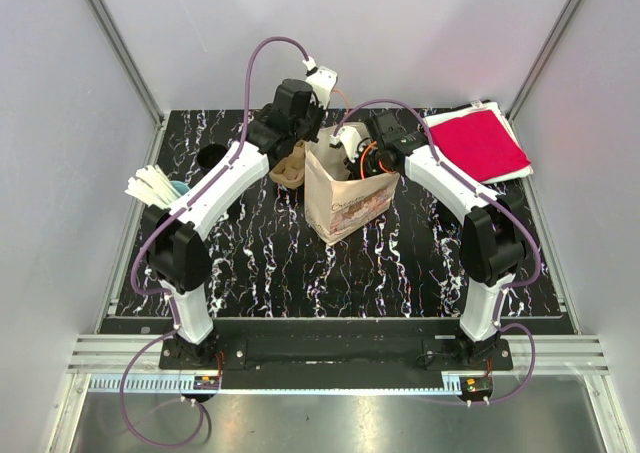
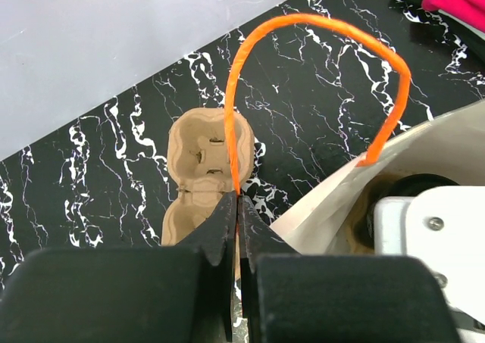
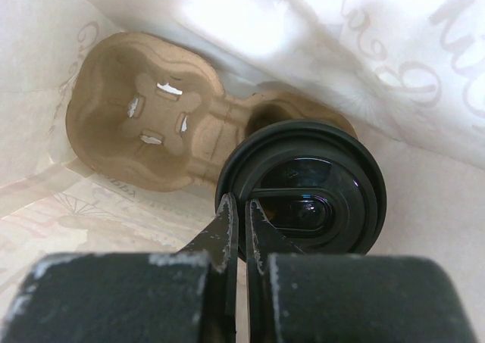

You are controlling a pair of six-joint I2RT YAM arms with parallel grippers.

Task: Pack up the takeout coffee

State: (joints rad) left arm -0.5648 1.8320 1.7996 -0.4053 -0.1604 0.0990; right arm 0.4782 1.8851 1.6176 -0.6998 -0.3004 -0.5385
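A white printed paper bag (image 1: 350, 203) stands open at mid table. My left gripper (image 2: 237, 199) is shut on the bag's orange handle (image 2: 303, 21) and holds it up beside the bag wall (image 2: 394, 169); in the top view it (image 1: 303, 133) is at the bag's far-left rim. My right gripper (image 3: 241, 203) is down inside the bag, shut on the rim of the black lid of the coffee cup (image 3: 318, 184). The cup stands in one well of a cardboard carrier (image 3: 144, 116) on the bag's floor; the other well is empty. In the top view the right gripper (image 1: 362, 163) is hidden in the bag's mouth.
A second cardboard carrier (image 2: 204, 169) lies on the table just left of the bag (image 1: 288, 168). A red cloth (image 1: 480, 143) on white sheets lies at the far right. White sticks in a blue cup (image 1: 155, 185) and a black round thing (image 1: 212, 156) are at the far left.
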